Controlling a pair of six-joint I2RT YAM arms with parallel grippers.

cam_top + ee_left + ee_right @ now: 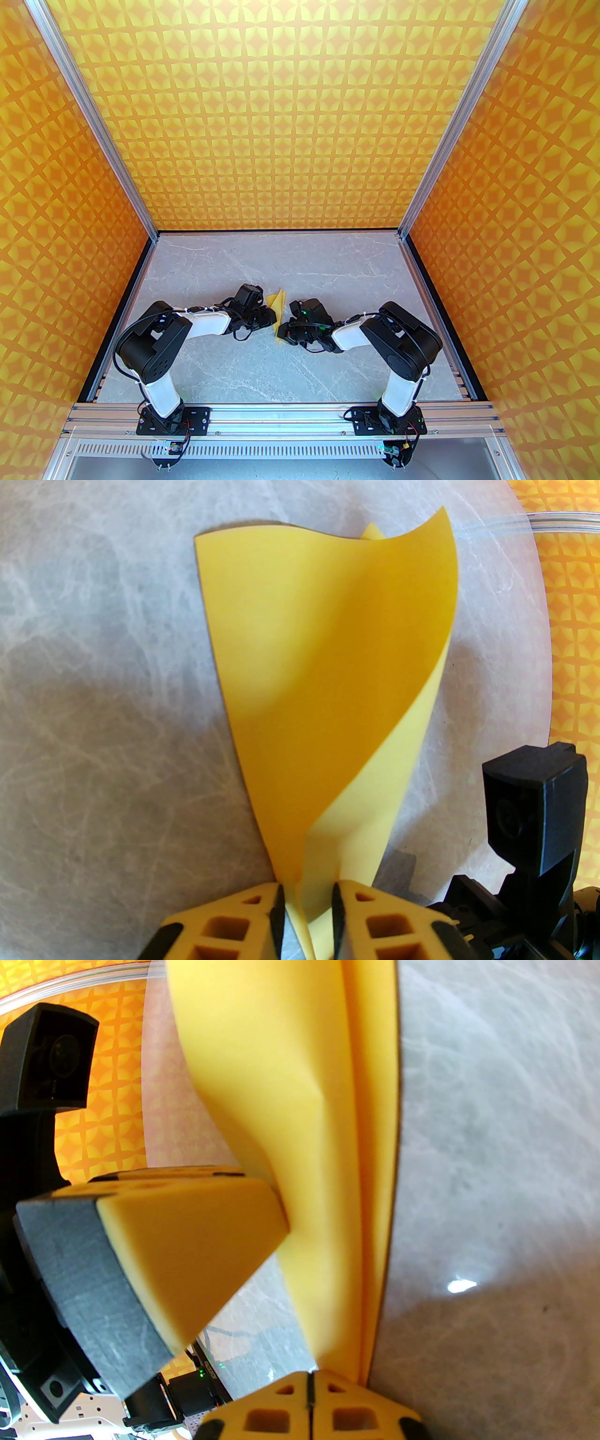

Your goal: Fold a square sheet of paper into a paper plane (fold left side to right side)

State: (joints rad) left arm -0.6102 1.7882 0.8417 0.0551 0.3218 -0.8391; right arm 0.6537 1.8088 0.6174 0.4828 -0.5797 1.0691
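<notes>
Left gripper (307, 892) is clamped around the curled square sheet of paper (323, 667). Right gripper (309, 1384) is pinched shut on the sheet's end.

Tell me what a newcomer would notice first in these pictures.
The bright yellow square sheet of paper stands out first. It curls upward over the middle of the grey marbled table, pinched at one end by the left gripper and at another by the right gripper. Next come the orange star-patterned walls, which enclose the table on three sides.
</notes>
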